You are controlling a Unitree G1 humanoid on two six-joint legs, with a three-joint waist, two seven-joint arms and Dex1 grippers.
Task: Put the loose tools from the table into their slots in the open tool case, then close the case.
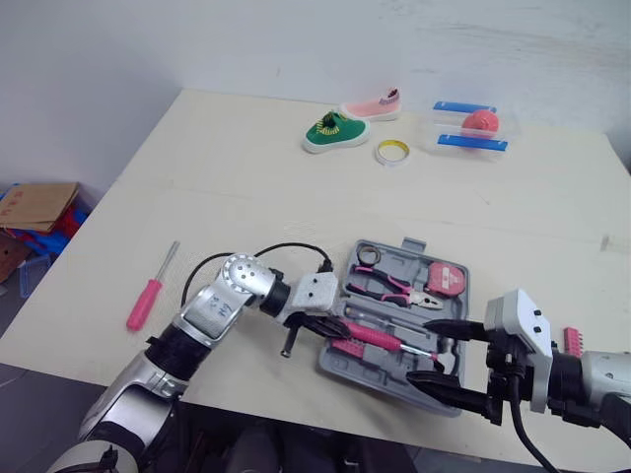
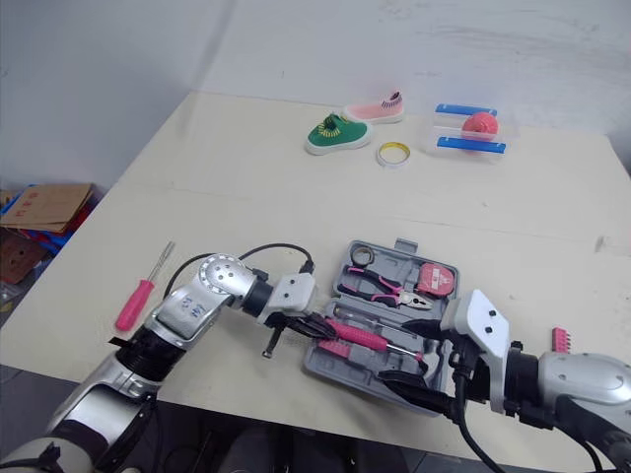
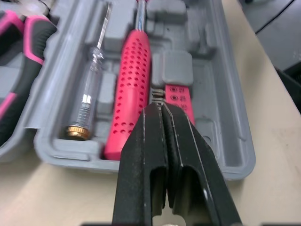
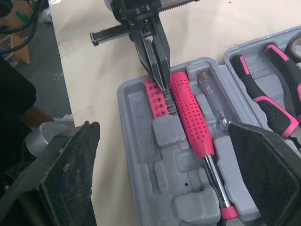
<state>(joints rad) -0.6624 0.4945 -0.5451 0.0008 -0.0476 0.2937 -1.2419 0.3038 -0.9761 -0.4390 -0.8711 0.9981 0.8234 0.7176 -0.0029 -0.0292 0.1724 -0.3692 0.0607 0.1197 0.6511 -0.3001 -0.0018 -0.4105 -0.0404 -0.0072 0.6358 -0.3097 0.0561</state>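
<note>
Left fingers meet over the pink bit holder; right fingers gape wide.

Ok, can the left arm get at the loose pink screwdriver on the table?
Probably yes. The pink screwdriver lies on bare table on the robot's left, nothing around it. The left tool is shut at the tool case, so it must swing over and open first.

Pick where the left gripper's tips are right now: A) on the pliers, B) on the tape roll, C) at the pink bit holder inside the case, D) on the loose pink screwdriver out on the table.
C: the left gripper has its fingers shut, tips at the pink bit holder beside the pink-handled driver in the tool case; the loose screwdriver lies well apart from it.
</note>
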